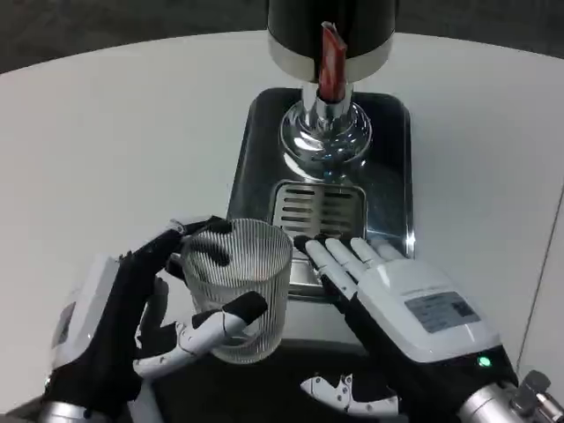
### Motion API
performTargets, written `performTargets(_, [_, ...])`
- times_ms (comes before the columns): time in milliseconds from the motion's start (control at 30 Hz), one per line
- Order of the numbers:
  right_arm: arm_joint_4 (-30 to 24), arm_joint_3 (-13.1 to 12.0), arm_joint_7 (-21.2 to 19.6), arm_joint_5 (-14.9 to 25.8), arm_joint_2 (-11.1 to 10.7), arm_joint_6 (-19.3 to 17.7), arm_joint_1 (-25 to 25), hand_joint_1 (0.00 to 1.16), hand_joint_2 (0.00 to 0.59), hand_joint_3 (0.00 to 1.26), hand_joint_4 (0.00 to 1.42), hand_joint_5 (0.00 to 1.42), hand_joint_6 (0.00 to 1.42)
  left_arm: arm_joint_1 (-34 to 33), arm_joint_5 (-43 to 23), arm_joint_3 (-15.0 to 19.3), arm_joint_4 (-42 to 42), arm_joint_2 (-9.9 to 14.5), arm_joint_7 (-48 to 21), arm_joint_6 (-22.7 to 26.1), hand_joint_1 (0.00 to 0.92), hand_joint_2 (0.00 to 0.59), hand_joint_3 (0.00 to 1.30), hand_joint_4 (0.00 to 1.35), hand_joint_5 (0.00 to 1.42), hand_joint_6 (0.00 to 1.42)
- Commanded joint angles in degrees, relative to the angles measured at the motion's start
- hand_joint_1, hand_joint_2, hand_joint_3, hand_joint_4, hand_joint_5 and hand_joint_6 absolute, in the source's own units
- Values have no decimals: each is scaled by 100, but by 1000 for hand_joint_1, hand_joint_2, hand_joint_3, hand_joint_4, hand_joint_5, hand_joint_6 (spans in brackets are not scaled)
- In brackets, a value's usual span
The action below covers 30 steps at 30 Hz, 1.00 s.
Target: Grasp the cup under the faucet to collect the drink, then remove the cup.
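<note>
Before faucet (328, 132), left hand (132, 326) fingers clamped on cup (240, 286); right hand (397, 304) fingers apart.

Count taken from the head view. Cups: one, a ribbed clear cup (238, 286). Dispensers: one, a dark-bodied dispenser (330, 26). Faucets: one chrome faucet (326, 132). Levers: one red lever (332, 57). Trays: one steel tray (388, 176), carrying one slotted grate (317, 207). Robot hands: two, the left robot hand (145, 322) and the right robot hand (397, 308). Surfaces: one white surface (115, 150). Labels: two, one on each robot hand's back, print too small to read.
</note>
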Motion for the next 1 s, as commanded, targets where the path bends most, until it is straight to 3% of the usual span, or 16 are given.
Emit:
performTargets(33, [-199, -131, 51, -100, -7, 128, 204, 481, 314, 0, 0, 0, 0, -348, 42, -94, 292, -35, 181, -203, 523, 317, 923, 1106, 1114, 1414])
performTargets(433, [-795, -356, 71, -373, 103, 339, 836, 476, 310, 0, 0, 0, 0, -1116, 199, -380, 1242, -2, 434, -445, 523, 317, 923, 1106, 1114, 1414])
performTargets(767, [-1213, -546, 64, -499, 248, 312, 1377, 475, 310, 0, 0, 0, 0, -2133, 590, -509, 2389, 71, 1100, -593, 523, 317, 923, 1106, 1114, 1414])
performTargets(1000, [-1422, -628, -5, -510, 334, 256, 1716, 474, 310, 0, 0, 0, 0, -3006, 888, -776, 3537, 85, 1598, -654, 523, 317, 923, 1106, 1115, 1414])
